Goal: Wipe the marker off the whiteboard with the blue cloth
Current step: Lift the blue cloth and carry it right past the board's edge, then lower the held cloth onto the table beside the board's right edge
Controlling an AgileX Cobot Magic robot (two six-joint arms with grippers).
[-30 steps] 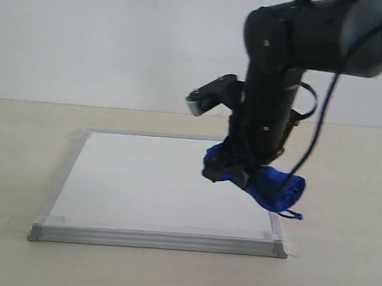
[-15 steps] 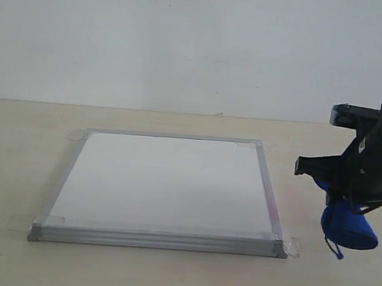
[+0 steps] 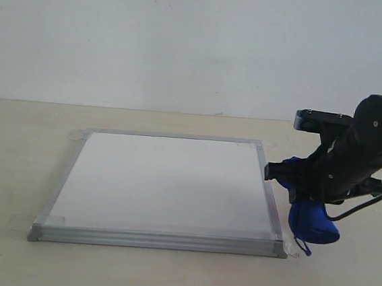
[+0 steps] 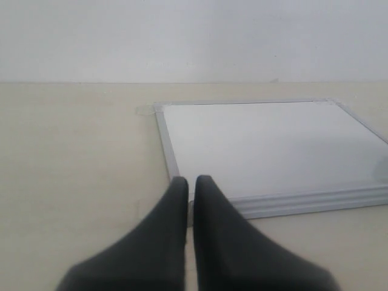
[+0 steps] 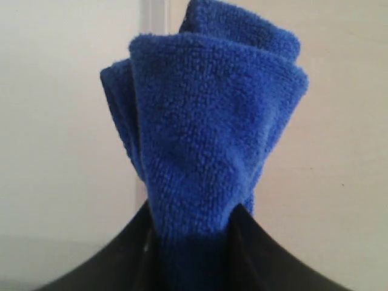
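From the side, my right gripper [image 3: 302,194] is low on the right of the table [image 3: 165,269], just past the board [image 3: 167,181]. It is squeezed tight on the cloth [image 3: 313,224]. The cloth hangs down from it in a fat blue roll, just beside the board's right edge, close to the near right corner. I cannot tell if the cloth touches the table. A little loop [image 3: 301,247] hangs from the cloth by the tape on that corner. The board lies flat and its face looks white. My left camera shows my left gripper [image 4: 189,182] with its two dark fingers [image 4: 163,230] nearly together, only a thin line between them, and nothing in them. It sits over the table by the near left corner of the board [image 4: 267,145]. My right camera shows the cloth [image 5: 206,121] up close, fluffy and folded, pinched at one end in my right gripper [image 5: 194,230]. Behind it I see the board's grey frame [image 5: 154,15] and bare table [image 5: 339,151].
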